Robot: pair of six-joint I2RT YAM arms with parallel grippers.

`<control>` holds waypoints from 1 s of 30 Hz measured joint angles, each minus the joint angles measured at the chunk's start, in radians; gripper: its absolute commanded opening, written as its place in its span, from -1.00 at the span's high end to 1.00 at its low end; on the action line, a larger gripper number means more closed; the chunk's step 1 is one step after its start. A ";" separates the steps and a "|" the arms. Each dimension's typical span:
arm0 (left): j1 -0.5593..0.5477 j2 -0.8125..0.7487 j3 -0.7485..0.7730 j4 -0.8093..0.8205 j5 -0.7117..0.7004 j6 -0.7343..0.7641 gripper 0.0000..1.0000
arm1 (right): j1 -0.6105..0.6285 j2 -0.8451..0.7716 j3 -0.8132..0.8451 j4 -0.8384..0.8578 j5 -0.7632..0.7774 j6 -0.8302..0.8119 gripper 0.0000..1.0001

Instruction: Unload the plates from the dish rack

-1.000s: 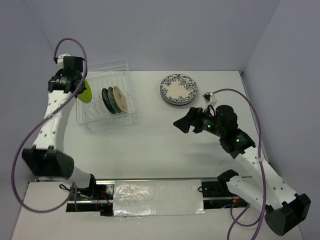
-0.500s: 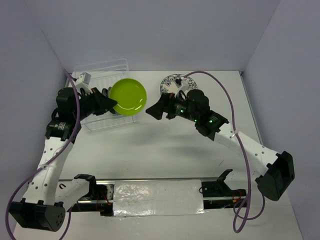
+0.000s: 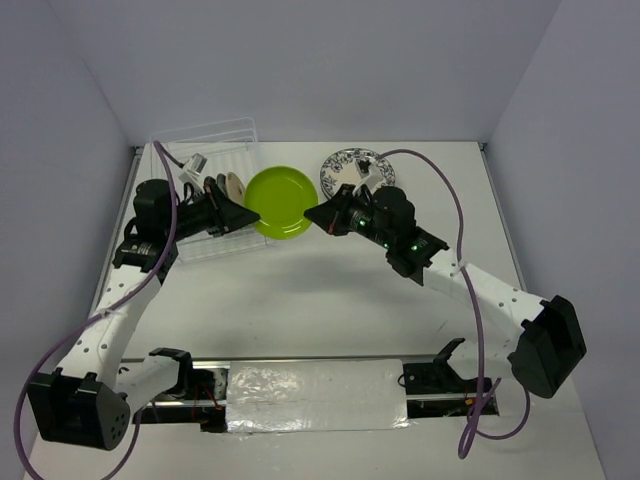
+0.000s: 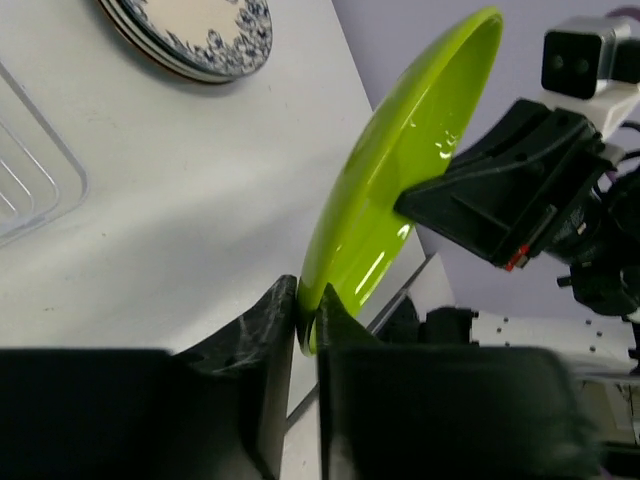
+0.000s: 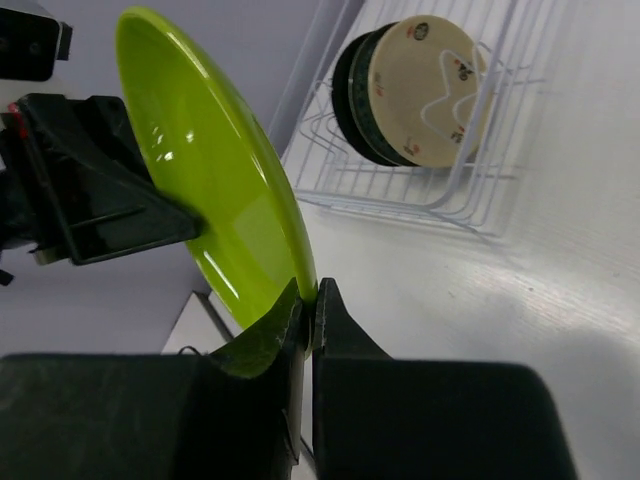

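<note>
A lime green plate [image 3: 277, 201] hangs in the air between the two arms, right of the dish rack [image 3: 212, 137]. My left gripper [image 3: 243, 215] is shut on its left rim, the rim pinched between the jaws in the left wrist view [image 4: 308, 310]. My right gripper [image 3: 312, 218] is shut on the opposite rim [image 5: 310, 305]. In the right wrist view the green plate [image 5: 220, 190] stands on edge, with the left gripper's fingers [image 5: 100, 200] behind it. A tan plate [image 5: 425, 85] and darker plates stand upright in the rack [image 5: 470, 195].
A stack of white plates with dark blue ornate rims [image 3: 347, 170] lies on the table right of the rack, behind the right arm; the same stack of plates [image 4: 190, 35] shows in the left wrist view. The grey side walls stand close on both sides.
The left gripper has carried the green plate from the rack's left end out to the right. The right gripper has swung left and shut on the plate's other rim.
</note>
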 measured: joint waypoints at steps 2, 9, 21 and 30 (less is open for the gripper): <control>-0.007 0.014 -0.002 -0.003 0.011 0.010 -0.31 | -0.012 -0.011 -0.034 0.014 0.006 0.010 1.00; -0.007 0.031 0.128 -0.285 -0.345 0.129 -0.99 | -0.166 -0.021 -0.119 -0.059 -0.026 0.060 0.99; -0.006 0.308 0.399 -0.467 -0.763 0.253 -0.93 | -0.346 0.299 -0.325 -0.072 -0.214 -0.013 0.83; 0.000 0.476 0.487 -0.528 -0.864 0.281 -0.50 | -0.368 0.366 -0.323 0.074 -0.280 0.029 -0.49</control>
